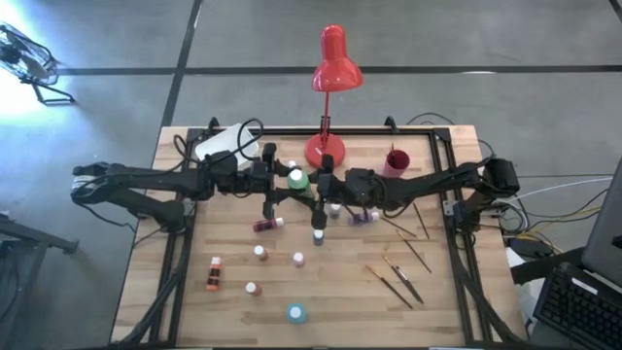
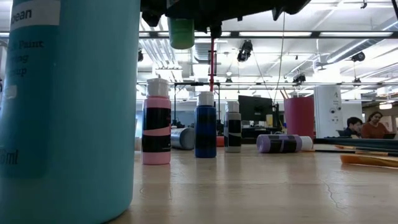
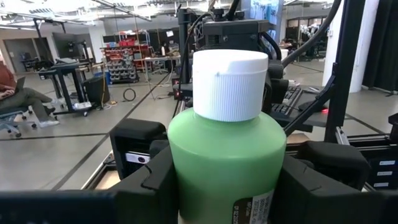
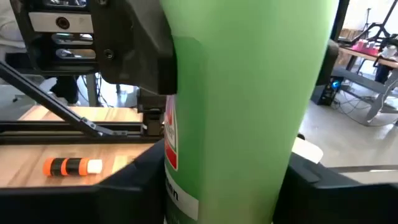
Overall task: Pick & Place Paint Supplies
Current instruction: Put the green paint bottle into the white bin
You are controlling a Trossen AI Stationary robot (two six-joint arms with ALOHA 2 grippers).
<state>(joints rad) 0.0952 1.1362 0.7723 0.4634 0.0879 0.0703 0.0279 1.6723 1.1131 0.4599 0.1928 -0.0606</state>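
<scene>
A green paint bottle (image 1: 296, 179) with a white cap (image 3: 229, 83) hangs upright over the table's middle, well clear of the wood (image 2: 181, 31). My left gripper (image 1: 283, 181) comes at it from the table's left and my right gripper (image 1: 315, 185) from the right; both are shut on it. Other small paint bottles stand or lie on the table below: a pink one (image 2: 157, 124), a blue one (image 2: 205, 127), a purple one on its side (image 2: 281, 143) and an orange one on its side (image 4: 71, 166). Thin paintbrushes (image 1: 398, 282) lie near the right front. My left gripper pinches the green bottle's body just below the shoulder (image 3: 186, 162) between its two fingers (image 3: 147, 186). The fingers come in level from the table's left. The bottle stands upright in the hold, cap up, lifted clear. My right gripper pinches the bottle's body at the label (image 4: 177, 168) between its two fingers (image 4: 127, 186), level from the table's right, opposite the left gripper. The bottle stays upright and clear of the table.
A red desk lamp (image 1: 330, 87) stands on its base at the table's far middle, right behind the grippers. A red cup (image 1: 396, 161) is at the far right and a white box (image 1: 219, 141) at the far left. A teal bottle (image 1: 295, 313) stands near the front edge.
</scene>
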